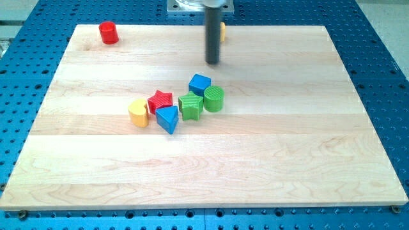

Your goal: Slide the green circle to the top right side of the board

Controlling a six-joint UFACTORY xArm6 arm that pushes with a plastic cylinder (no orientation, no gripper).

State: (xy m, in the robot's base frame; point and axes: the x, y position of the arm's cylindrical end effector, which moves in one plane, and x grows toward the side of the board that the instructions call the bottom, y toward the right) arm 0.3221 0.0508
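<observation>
The green circle (214,98) stands near the board's middle, at the right end of a cluster of blocks. It touches the green star (190,105) on its left and sits just below right of the blue cube (199,84). My tip (212,62) is above the cluster, a short way above the blue cube and the green circle, touching no block.
The cluster also holds a red star (160,101), a blue triangle (167,119) and a yellow heart-like block (138,113). A red cylinder (108,32) stands at the top left corner. A yellow block (222,30) is partly hidden behind the rod at the top edge. The wooden board (287,160) lies on a blue perforated table.
</observation>
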